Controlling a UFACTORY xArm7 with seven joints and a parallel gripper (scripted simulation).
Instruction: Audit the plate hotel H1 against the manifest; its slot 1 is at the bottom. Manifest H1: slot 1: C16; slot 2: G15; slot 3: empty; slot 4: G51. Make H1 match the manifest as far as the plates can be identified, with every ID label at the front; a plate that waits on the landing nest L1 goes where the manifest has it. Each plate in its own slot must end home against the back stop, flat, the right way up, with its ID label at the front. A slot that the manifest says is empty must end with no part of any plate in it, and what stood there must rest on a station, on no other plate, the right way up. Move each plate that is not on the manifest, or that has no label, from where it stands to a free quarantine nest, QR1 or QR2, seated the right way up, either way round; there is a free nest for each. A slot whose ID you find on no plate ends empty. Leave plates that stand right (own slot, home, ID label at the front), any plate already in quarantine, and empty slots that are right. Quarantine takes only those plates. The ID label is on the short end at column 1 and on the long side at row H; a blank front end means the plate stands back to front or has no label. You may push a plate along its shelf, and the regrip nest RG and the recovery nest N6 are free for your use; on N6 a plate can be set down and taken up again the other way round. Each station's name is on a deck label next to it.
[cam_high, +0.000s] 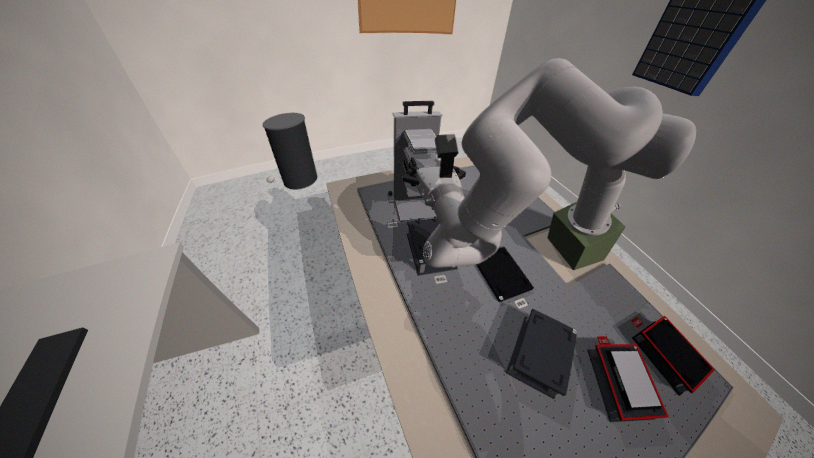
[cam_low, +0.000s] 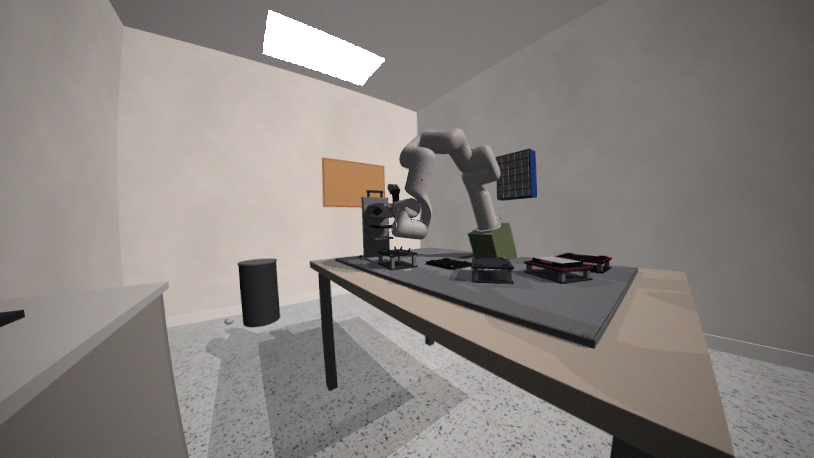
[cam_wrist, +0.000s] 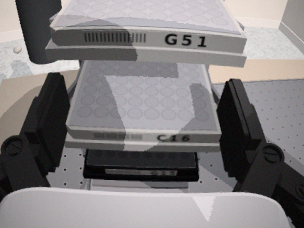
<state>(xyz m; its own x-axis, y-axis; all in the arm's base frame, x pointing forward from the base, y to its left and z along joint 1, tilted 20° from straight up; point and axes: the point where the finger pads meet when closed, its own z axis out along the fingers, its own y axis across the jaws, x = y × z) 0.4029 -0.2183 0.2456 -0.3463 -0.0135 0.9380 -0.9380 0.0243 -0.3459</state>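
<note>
Two red-framed quarantine nests show in my top view at the worktop's near right corner: one (cam_high: 611, 398) carries a pale plate (cam_high: 632, 378), the other (cam_high: 705, 375) shows only its dark inside. A dark square nest (cam_high: 543, 353) stands left of them, nearer the middle of the grey deck (cam_high: 455, 353). At the far left end the plate hotel H1 (cam_high: 418, 116) stands with its handle up, and my arm (cam_high: 506, 170) bends from its green pedestal (cam_high: 586, 256) at the far right edge to the hotel's front. From the exterior view, I see the gripper (cam_low: 385, 219) level with the hotel's (cam_low: 373, 227) middle shelves, though its fingers are too small to judge there. Through the wrist view, the two black fingers are clamped on the long sides of the plate marked C16 (cam_wrist: 143, 102), its label facing me. The G51 plate (cam_wrist: 147, 12) lies on the shelf above, label also at the front. Beneath the gripped plate sits a dark plate (cam_wrist: 142, 164) whose marking I cannot read.
</note>
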